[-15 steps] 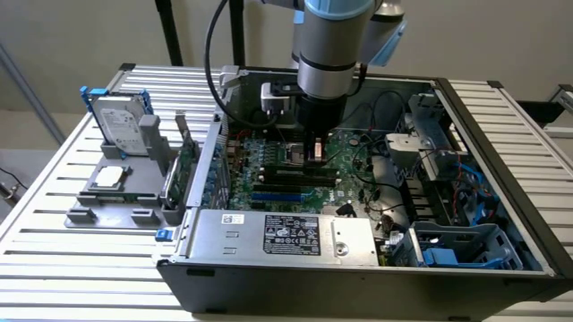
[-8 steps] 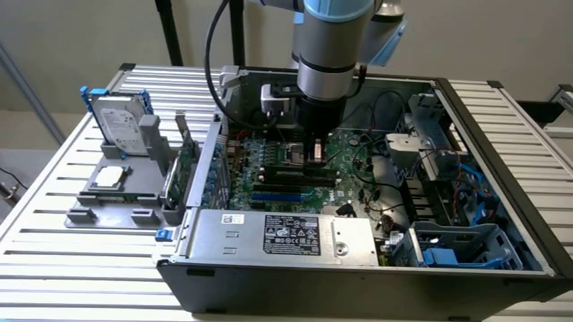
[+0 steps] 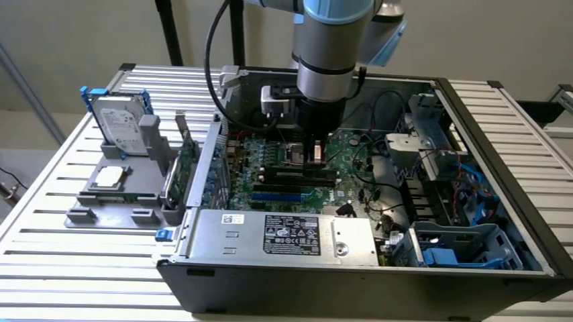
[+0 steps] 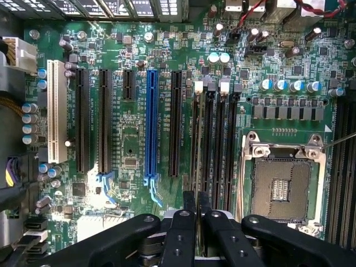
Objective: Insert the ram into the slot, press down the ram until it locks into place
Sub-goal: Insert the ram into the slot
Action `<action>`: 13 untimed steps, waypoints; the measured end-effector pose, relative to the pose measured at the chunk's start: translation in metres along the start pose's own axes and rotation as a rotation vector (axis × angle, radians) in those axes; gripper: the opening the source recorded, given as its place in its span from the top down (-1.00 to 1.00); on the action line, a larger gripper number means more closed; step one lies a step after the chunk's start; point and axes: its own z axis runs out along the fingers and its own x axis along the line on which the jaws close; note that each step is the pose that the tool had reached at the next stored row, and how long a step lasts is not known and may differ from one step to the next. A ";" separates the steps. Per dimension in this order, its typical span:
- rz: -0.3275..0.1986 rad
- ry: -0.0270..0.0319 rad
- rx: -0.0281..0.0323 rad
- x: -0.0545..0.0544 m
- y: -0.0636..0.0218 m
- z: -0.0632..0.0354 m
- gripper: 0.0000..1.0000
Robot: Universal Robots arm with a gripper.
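Note:
My gripper (image 3: 313, 158) reaches down into the open computer case, its tips at the row of black memory slots (image 3: 296, 176). In the wrist view the two dark fingers (image 4: 188, 203) stand almost together, shut on the thin edge of the ram (image 4: 196, 146). The ram is seen edge-on and runs away from the gripper (image 4: 196, 196) along the slot (image 4: 198, 89), the one nearest the blue connector. It lies in line with that slot, whose white latch shows at the far end. The parallel slots (image 4: 214, 144) beside it look bare. How deep the ram sits I cannot tell.
A long blue connector (image 4: 150, 128) and black card slots lie on one side of the memory slots, the open CPU socket (image 4: 283, 178) on the other. The power supply (image 3: 278, 235), cables (image 3: 385, 194) and a blue drive cage (image 3: 457, 248) crowd the case. A hard drive (image 3: 125, 127) stands outside.

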 end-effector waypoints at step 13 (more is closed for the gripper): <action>0.000 0.0029 0.0000 0.000 0.0008 0.0038 0.73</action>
